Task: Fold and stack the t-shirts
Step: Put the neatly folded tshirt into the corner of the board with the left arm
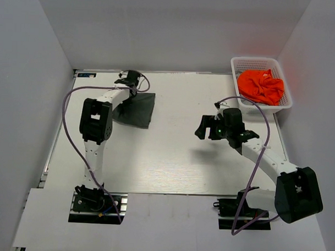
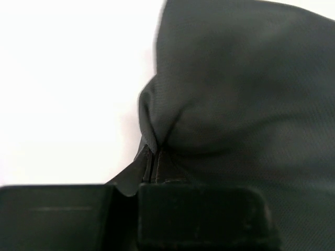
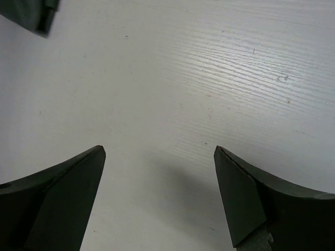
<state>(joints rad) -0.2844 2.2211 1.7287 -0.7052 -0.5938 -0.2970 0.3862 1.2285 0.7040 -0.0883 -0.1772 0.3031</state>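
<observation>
The dark olive-grey t-shirt [image 1: 136,109] lies folded at the far left of the table. My left gripper [image 1: 130,79] is at its left edge and is shut on a pinch of its fabric; in the left wrist view the cloth [image 2: 235,94] bunches into the closed jaws [image 2: 152,162]. The bright orange t-shirt [image 1: 261,86] lies crumpled in the white lattice basket [image 1: 285,102] at the far right. My right gripper [image 1: 202,130] hovers open and empty over the bare table, right of centre; its fingertips [image 3: 89,162] stand wide apart.
White walls close in the table on the left, back and right. The table [image 1: 172,158] is white wood-grain. A corner of the dark shirt [image 3: 31,13] shows at the top left of the right wrist view.
</observation>
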